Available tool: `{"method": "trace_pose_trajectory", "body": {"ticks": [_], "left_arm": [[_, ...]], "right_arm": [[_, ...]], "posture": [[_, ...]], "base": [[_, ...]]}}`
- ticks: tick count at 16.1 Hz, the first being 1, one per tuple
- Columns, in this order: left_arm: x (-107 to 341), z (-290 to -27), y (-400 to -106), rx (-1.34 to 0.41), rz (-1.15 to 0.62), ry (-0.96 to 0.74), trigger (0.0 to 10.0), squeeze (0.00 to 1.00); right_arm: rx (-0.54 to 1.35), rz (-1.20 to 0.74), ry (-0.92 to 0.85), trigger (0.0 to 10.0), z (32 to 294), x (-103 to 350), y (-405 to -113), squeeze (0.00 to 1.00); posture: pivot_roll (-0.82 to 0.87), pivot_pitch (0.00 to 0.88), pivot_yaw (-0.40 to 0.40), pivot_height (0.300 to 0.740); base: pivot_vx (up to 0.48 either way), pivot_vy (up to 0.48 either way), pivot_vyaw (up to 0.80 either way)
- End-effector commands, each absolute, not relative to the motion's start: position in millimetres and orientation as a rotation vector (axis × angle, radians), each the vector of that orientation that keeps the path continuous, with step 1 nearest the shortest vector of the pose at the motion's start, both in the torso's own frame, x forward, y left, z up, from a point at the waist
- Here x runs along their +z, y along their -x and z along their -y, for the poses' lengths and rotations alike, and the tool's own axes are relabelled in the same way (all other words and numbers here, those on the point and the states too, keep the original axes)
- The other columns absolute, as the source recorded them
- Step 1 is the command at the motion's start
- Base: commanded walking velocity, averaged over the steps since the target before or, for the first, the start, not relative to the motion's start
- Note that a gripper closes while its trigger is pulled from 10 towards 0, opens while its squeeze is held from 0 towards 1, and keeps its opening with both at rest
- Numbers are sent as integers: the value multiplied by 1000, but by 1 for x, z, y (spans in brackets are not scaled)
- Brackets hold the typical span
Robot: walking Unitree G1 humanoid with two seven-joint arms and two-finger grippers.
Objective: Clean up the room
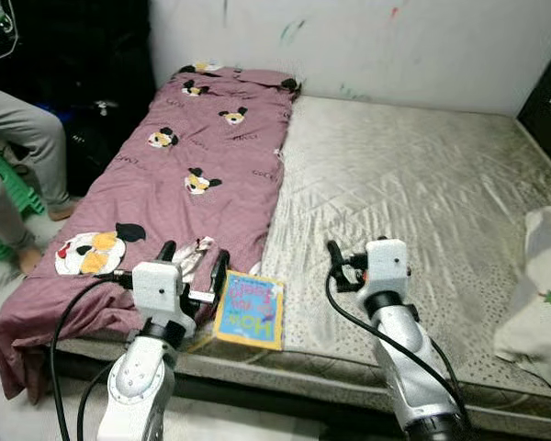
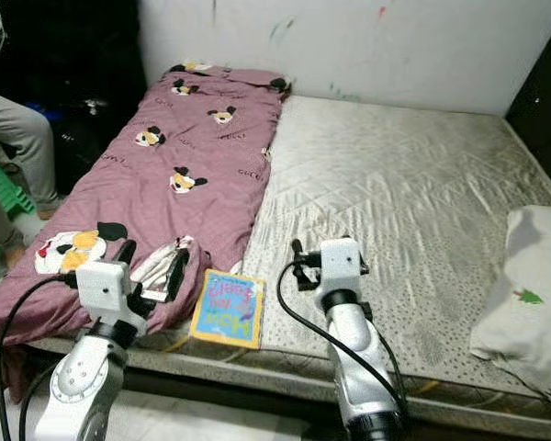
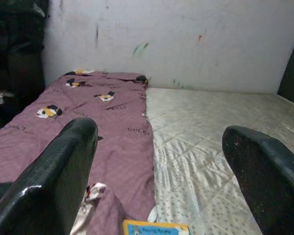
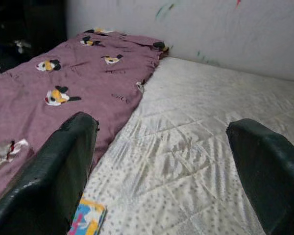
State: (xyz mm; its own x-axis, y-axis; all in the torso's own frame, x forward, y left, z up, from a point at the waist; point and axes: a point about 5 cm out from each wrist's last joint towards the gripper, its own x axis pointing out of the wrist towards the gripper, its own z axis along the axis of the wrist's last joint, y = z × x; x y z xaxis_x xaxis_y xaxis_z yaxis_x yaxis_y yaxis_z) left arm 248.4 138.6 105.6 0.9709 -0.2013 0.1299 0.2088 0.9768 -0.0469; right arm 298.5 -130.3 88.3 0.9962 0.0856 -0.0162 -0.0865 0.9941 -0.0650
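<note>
A colourful children's book (image 1: 249, 310) lies flat at the front edge of the pale quilted mattress (image 1: 413, 184), just right of a mauve blanket (image 1: 202, 138) printed with cartoon mice. My left gripper (image 1: 194, 261) hovers open over the blanket's crumpled front corner, immediately left of the book. In the left wrist view its fingers (image 3: 54, 171) frame the blanket and the book's top edge (image 3: 156, 228). My right gripper (image 4: 161, 132) is open above the bare mattress, to the right of the book (image 4: 88, 218). Neither gripper holds anything.
A white pillow or bundled cloth (image 1: 542, 294) lies at the mattress's right edge. A person in grey trousers (image 1: 23, 138) sits on a green stool (image 1: 9, 197) left of the bed. A marked white wall (image 1: 367, 46) backs the bed; dark furniture (image 1: 546, 101) stands far right.
</note>
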Motion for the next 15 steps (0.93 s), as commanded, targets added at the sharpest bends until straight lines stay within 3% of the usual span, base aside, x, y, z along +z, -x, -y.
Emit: {"method": "trace_pose_trajectory", "body": {"ticks": [1,5,11,15], "left_arm": [[104,-135,-252,-222,120,72,10000,0],[103,-131,-264,-242,121,81,10000,0],[107,-130,-299,-214,163,79,10000,0],[109,-138,-308,-181,177,69,10000,0]], "right_arm": [[75,-6,60,10000,134,88,-298,0],[95,-9,48,10000,135,85,-300,0],[160,-47,156,10000,138,79,-319,0],[163,-39,133,10000,130,82,-328,0]], "posture": [[-20,0,9,740],[-44,0,23,740],[-107,0,-32,740],[-79,0,12,740]], "base": [[345,0,0],[341,0,0],[0,0,0],[0,0,0]]}}
